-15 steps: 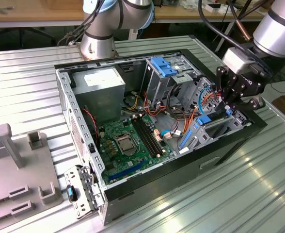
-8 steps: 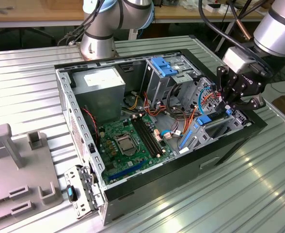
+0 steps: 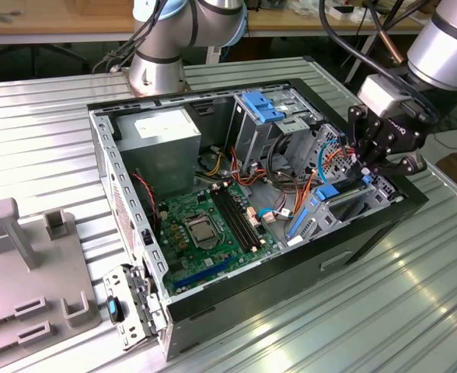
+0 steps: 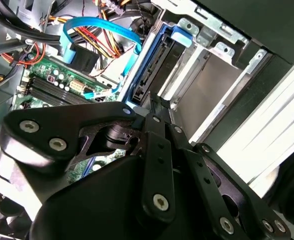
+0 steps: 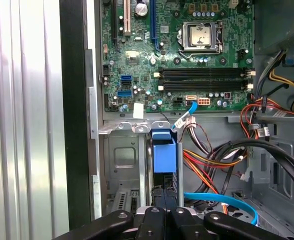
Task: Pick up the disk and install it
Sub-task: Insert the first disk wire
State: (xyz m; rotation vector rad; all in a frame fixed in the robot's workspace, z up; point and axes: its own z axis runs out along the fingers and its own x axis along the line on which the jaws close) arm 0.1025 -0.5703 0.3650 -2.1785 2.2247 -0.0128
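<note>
The disk [image 5: 164,155] stands on edge in its drive bay [image 5: 118,160], its blue carrier frame facing outward. In the exterior view the bay sits at 3 o'clock in the open computer case [image 3: 108,171]. The gripper [image 4: 154,106] is right at the disk's near end, jaws drawn narrow, tips together. A white sticker [image 5: 138,110] marks the motherboard [image 5: 187,65], and a pale label [image 3: 160,123] sits on the power supply [image 3: 166,151]. The print on both is too small to read. The case lies on the ribbed metal bench [image 3: 42,116].
</note>
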